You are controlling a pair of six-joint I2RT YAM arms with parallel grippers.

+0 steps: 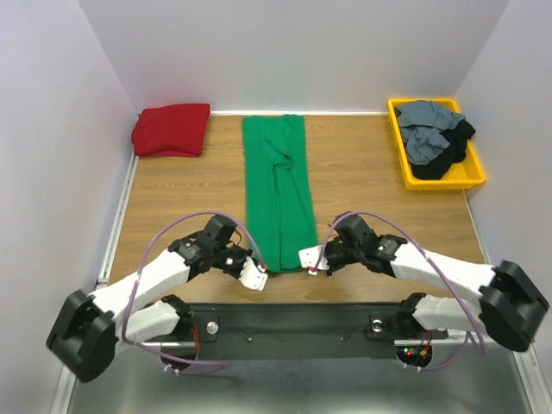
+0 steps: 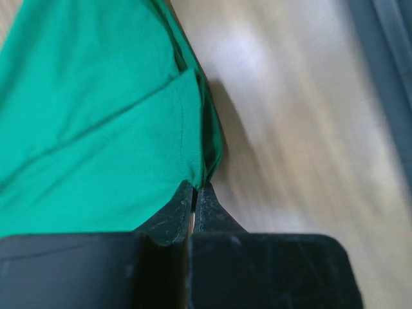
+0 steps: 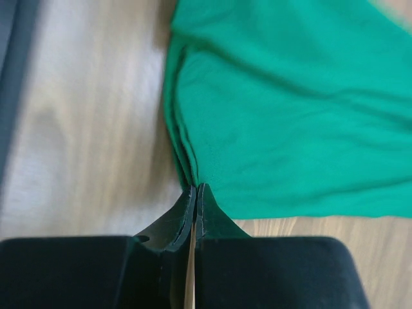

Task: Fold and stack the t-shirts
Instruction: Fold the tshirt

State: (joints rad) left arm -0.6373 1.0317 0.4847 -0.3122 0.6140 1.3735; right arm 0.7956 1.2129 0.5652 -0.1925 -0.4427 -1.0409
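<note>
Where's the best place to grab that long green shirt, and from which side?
By its two near corners, coming from the arms' side. The green shirt lies as a long narrow strip running away from them, its layers meeting at those corners. The left gripper and right gripper are shut there, one each.

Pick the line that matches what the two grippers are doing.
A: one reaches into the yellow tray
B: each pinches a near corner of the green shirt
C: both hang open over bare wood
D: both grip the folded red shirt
B: the wrist views show the left gripper and the right gripper each shut on a near corner of the green shirt.
</note>
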